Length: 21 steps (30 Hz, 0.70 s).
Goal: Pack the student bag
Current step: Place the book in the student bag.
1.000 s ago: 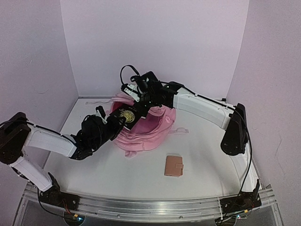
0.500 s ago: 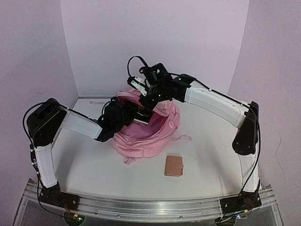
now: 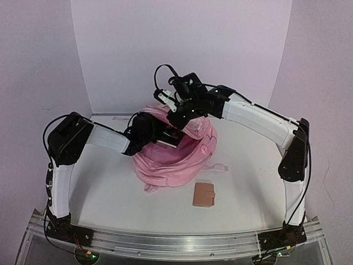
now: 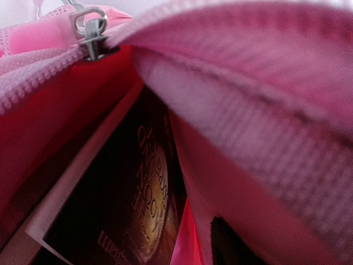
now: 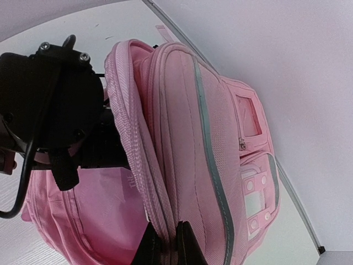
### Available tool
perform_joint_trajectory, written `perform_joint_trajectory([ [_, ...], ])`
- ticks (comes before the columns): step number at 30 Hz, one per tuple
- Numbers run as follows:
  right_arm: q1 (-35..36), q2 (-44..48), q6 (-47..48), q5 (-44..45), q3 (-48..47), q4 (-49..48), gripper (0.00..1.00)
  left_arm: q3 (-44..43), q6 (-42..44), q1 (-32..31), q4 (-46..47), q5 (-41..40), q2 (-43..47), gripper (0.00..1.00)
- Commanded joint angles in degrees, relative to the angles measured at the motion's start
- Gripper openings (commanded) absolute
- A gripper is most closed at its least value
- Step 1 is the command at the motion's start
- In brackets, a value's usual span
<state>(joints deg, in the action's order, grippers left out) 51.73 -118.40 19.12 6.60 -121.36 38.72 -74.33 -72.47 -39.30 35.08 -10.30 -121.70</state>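
nearest the arm bases, a small brown wallet (image 3: 204, 195) with a snap tab lies flat on the white desk (image 3: 110, 204), in the same spot as a second ago. just beyond it, mid-desk, sits the large soft pink fabric student bag (image 3: 176, 160), its main mouth open toward the left arm (image 3: 105, 138). the bag has slid a little to the right and nearer the arm bases since the earlier frames, and one pink strap (image 3: 218, 167) trails out on its right side. the left arm lay low across the desk a second ago; now its elbow is raised and its wrist is thrust into the mouth. the left jaws are buried in the fabric, and whether they are spread or pinching cannot be told. a dark, flat book (image 4: 110, 210) with a round gold emblem (image 4: 146, 210) lies inside the bag against the reddish lining, below the zip edge and its metal slider (image 4: 91, 33). a second ago its cover showed plainly at the mouth; from above only a corner shows now. farther back, the right arm (image 3: 253, 116) reaches in from the right, higher and further right than before. the right jaws are pressed together on the zipped rim of the upper flap, holding it lifted. from the right wrist, the flap's grey stripe (image 5: 207, 127) and front pockets (image 5: 256, 187) face the pale back wall (image 5: 287, 66).
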Motion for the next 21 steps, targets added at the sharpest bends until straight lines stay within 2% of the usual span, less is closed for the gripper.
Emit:
perform_joint_trajectory([
  [1, -2.06, 5.45, -1.35, -3.71, -2.56, -6.18, 0.00, 1.75, 3.97, -1.68, -5.47, 1.51, 7.47, 0.62],
  [9, -9.19, 3.68, -1.63, -8.93, -3.04, -5.47, 0.00, 9.00, 7.94, -4.44, -15.82, 1.82, 18.88, 0.90],
  [14, -13.76, 4.04, -0.17, -15.38, -0.87, -4.27, 0.00, 11.82, 12.51, -5.75, -16.55, 7.09, 22.34, 0.93],
  [18, -14.35, 8.16, 4.08, -21.15, 7.63, -3.18, 0.00, 14.58, 15.04, -5.57, -19.46, 7.62, 26.69, 1.00],
  [20, -14.35, 9.77, 3.78, -23.55, 10.05, -2.79, 0.00, 14.11, 16.04, -5.27, -21.66, 7.71, 27.11, 0.97],
  [21, -14.35, 10.18, 3.13, -24.35, 10.33, -2.63, 0.00, 13.98, 16.12, -5.26, -20.96, 8.46, 26.36, 0.91],
])
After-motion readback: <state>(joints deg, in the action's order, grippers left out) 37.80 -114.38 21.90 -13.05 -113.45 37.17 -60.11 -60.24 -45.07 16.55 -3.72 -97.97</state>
